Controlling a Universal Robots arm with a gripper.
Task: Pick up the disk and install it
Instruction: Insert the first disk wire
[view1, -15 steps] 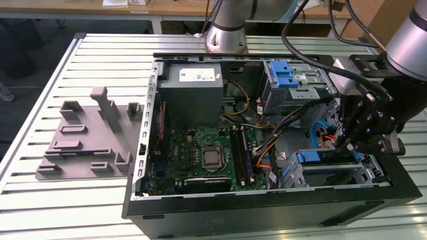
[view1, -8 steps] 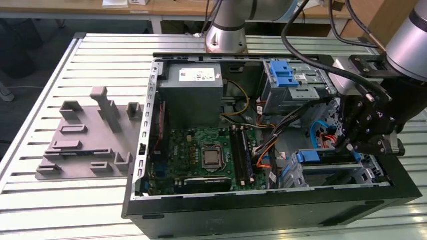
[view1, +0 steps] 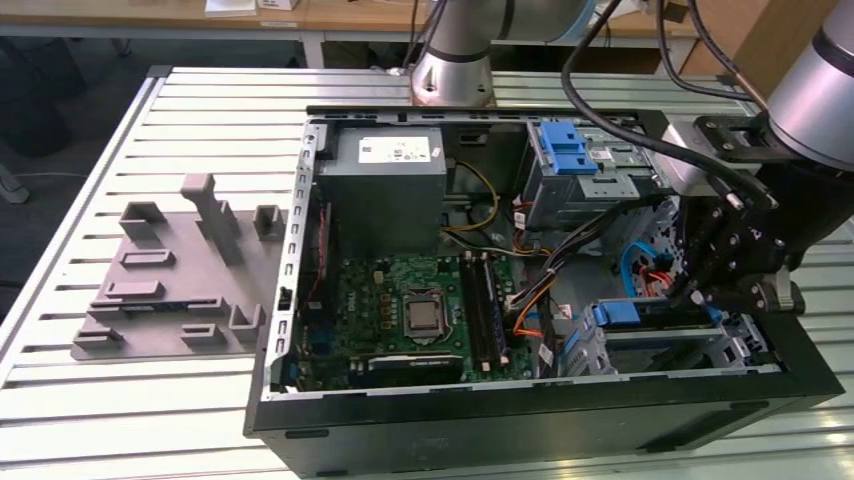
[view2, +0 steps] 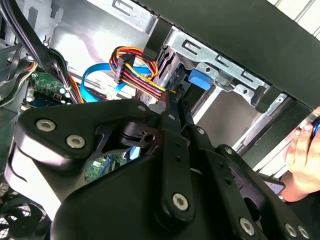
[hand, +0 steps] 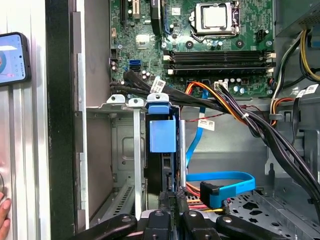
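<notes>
The disk is sitting in its bay, and the gripper is right at its edge.

The flat grey disk in its blue plastic carrier (hand: 162, 145) is standing on edge inside the grey metal drive cage (hand: 112, 150), in the open black computer case (view1: 534, 410). The black gripper (hand: 170, 197) is pinching narrow, probably on the disk's near edge. The disk is looking stiff, a bit heavy and easy to hurt, so holding its thin sides is best. A hand (view2: 305, 155) is resting outside the case.

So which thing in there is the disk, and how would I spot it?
Find the open black computer case on the slatted metal table. In its corner by the black gripper, a grey metal drive cage stands. The disk is the thin slab standing on edge in it, with the blue plastic carrier tab on its end; the neighbouring slots are bare metal.
</notes>
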